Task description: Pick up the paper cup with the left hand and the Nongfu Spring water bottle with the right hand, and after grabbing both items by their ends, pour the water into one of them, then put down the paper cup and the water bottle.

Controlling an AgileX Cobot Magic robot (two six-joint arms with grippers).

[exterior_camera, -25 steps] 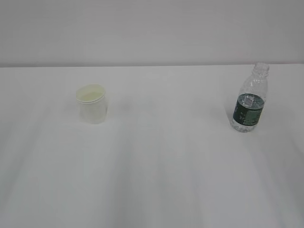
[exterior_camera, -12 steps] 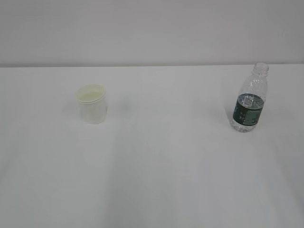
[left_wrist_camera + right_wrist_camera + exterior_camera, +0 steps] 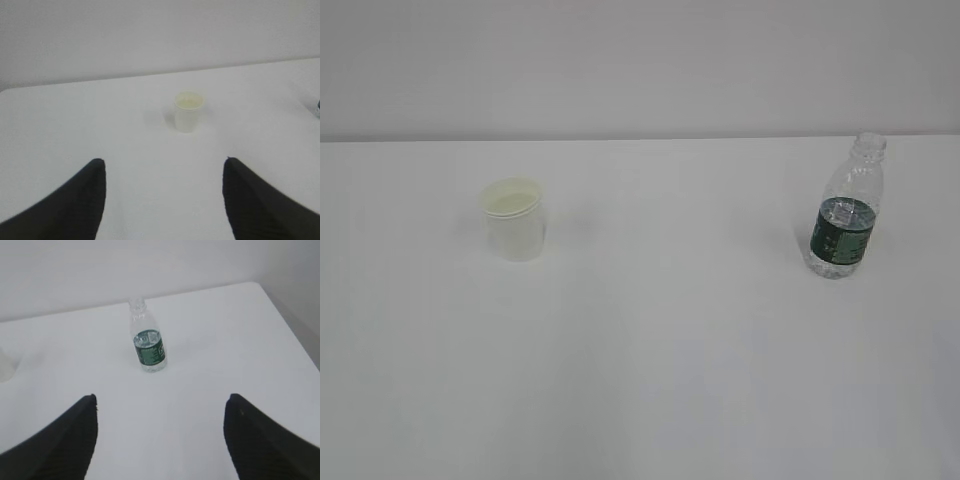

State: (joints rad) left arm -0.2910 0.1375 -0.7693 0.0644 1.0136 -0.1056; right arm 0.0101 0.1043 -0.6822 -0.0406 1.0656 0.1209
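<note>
Paper cup [image 3: 514, 220] and Nongfu Spring water bottle [image 3: 846, 208] both stand upright on the white worktop [image 3: 660, 360] in the exterior view, well apart from each other. The cup sits on the left with its long axis vertical and its open mouth pointing up, the rolled rim at the top. The bottle sits at the far right, also vertical, its uncapped neck pointing up and the dark green label band around its middle; clear water shows through the wall near the base. No arm or fingers appear in this view.

In the left wrist view the left hand [image 3: 164, 197] hangs above the worktop with its two black fingers [image 3: 75, 200] spread wide apart at the bottom corners of the frame. They hold nothing and touch nothing. The cup [image 3: 188, 111] stands upright ahead of them, between their lines and well clear of both tips, mouth up.

In the right wrist view the right hand [image 3: 160, 437] is likewise held above the worktop, its black fingers [image 3: 260, 437] standing wide open and empty. The bottle [image 3: 147, 343] stands upright ahead of them, neck up, slightly left of the midline between the fingers and well apart from either tip.
</note>
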